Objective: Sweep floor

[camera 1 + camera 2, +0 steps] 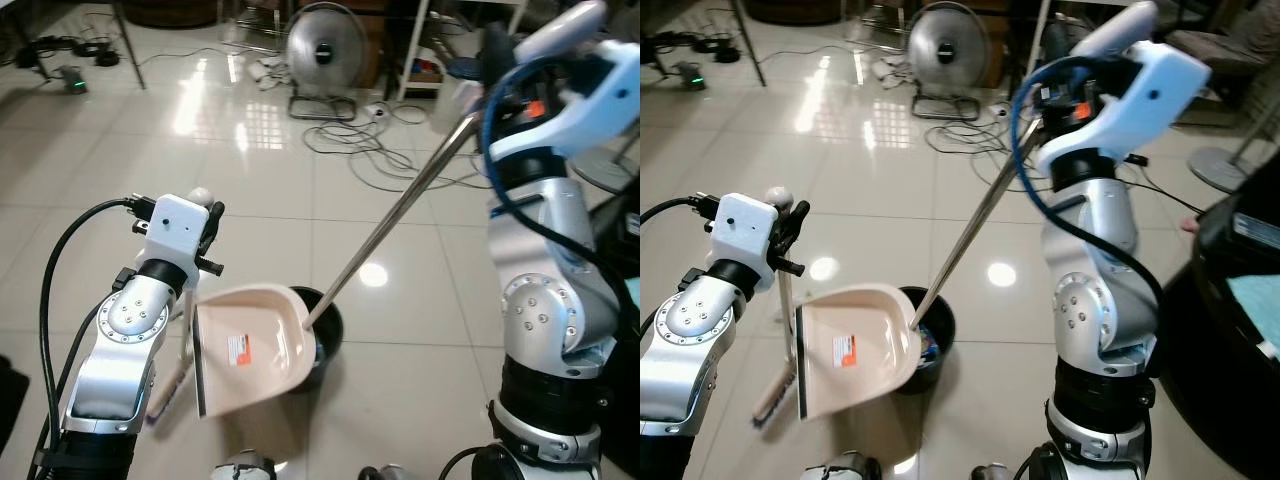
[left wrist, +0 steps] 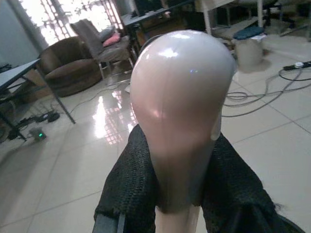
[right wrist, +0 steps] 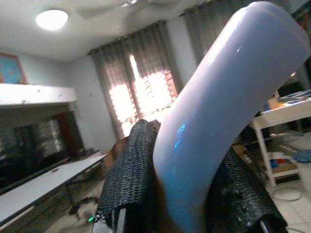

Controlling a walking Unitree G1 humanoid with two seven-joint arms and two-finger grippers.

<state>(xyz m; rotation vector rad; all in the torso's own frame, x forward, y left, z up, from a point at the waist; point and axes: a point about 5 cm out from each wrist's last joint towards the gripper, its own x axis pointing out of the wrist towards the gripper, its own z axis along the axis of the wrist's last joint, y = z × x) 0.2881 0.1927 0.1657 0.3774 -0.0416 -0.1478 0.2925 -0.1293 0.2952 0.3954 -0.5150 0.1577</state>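
**Dustpan held over bin, both arms engaged**

Nearest the robot, the left gripper was closed around the rounded top of a pale handle, its black fingers pressed on either side of the neck. That handle ran nearly straight down past the left arm to a broom head resting on the tiles, just beside the dustpan's front lip.

The beige dustpan hung tilted, its rounded rear overlapping the rim of a small black bin. Its long metal shaft rose diagonally away and to the robot's right, ending in a light blue grip on which the right gripper was clamped, fingers shut against it.

The relation that mattered was pan rear to bin mouth: the rear sat over the near-left part of the rim, with the shaft's axis pointing down into the opening. In the inspector's judgement the pan was not being emptied, and the right arm alone governed that tilt.

Bare glossy tile lay open ahead and to the left. Farther off, loose cables and a floor fan bounded the room for sweeping; furniture crowded the right side.
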